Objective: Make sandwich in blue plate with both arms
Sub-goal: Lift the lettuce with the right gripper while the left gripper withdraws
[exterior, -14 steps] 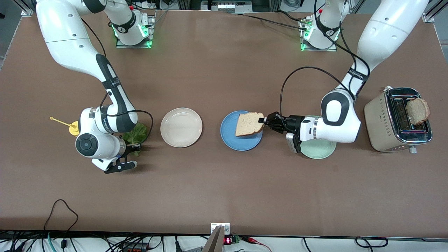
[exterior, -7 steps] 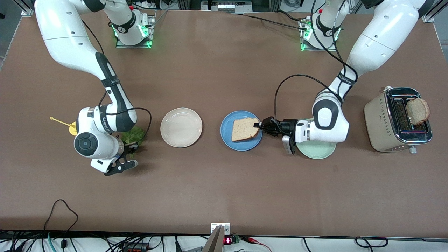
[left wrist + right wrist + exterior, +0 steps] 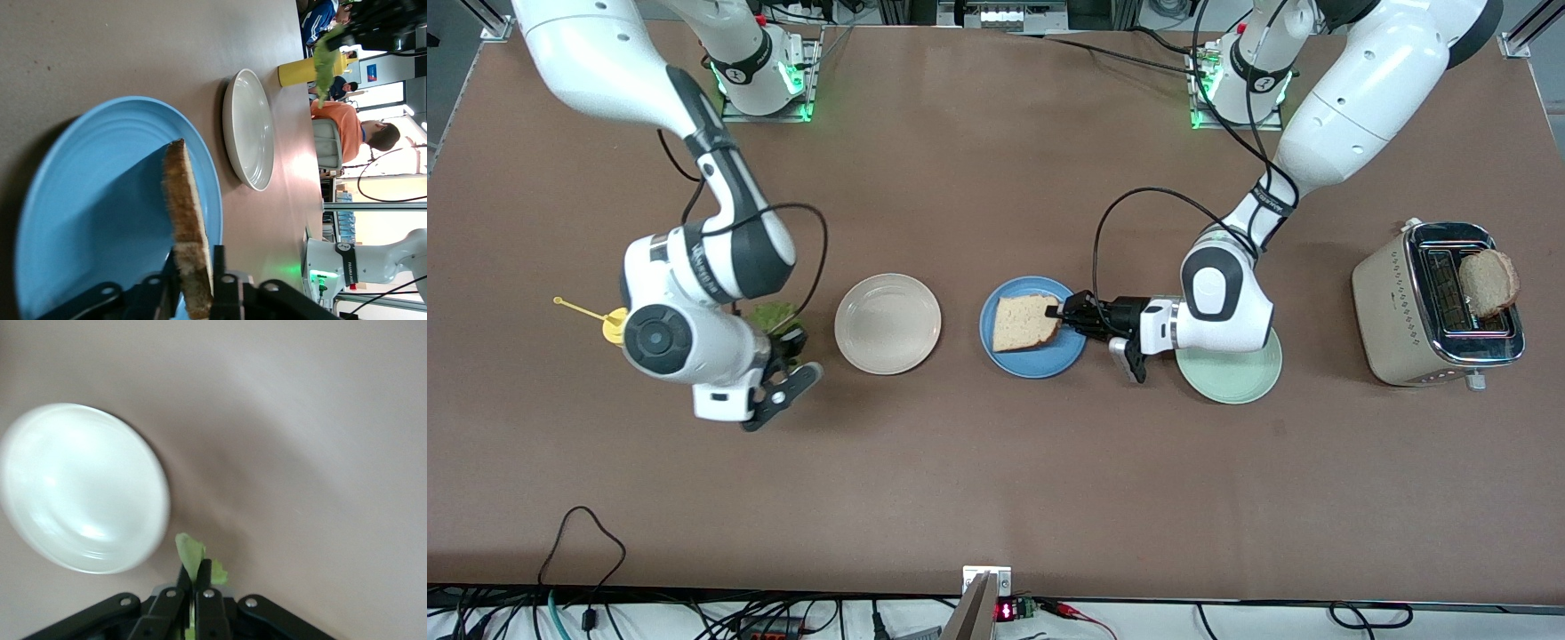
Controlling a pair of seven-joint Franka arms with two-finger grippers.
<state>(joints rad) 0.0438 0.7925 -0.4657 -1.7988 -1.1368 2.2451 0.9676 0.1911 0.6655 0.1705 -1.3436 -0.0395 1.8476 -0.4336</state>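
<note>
Table (image 3: 996,480), brown, wide; both arm bases along its 12 o'clock edge in the front view.

Toaster (image 3: 1436,307) at the left arm's end of the table, about 3 o'clock from the plates, one browned slice (image 3: 1488,282) standing in its slot.

Three plates in a row. Pale green plate (image 3: 1240,378) next to the toaster, partly under the left wrist. Blue plate (image 3: 1005,356) at centre. Cream plate (image 3: 887,323) at 9 o'clock of the blue one.

Bread slice (image 3: 1024,322) lies on the blue plate, its 3 o'clock edge between the fingers of the left gripper (image 3: 1065,314). The left wrist view shows that edge raised off the plate and the fingers (image 3: 219,267) on both faces of the crust, so I read it as pinching the slice, perhaps slackening.

Right gripper (image 3: 195,579) is up in the air over the table at 9 o'clock of the cream plate, pressed together on a lettuce leaf (image 3: 775,317).

Yellow bottle (image 3: 614,324) at the right arm's end.

Step in hand, as I judge it: release the first slice. Lower the raised edge flat, open fully, withdraw level toward 3 o'clock so the fingers do not drag the bread. The lettuce should wait until the left wrist is off the plate.
</note>
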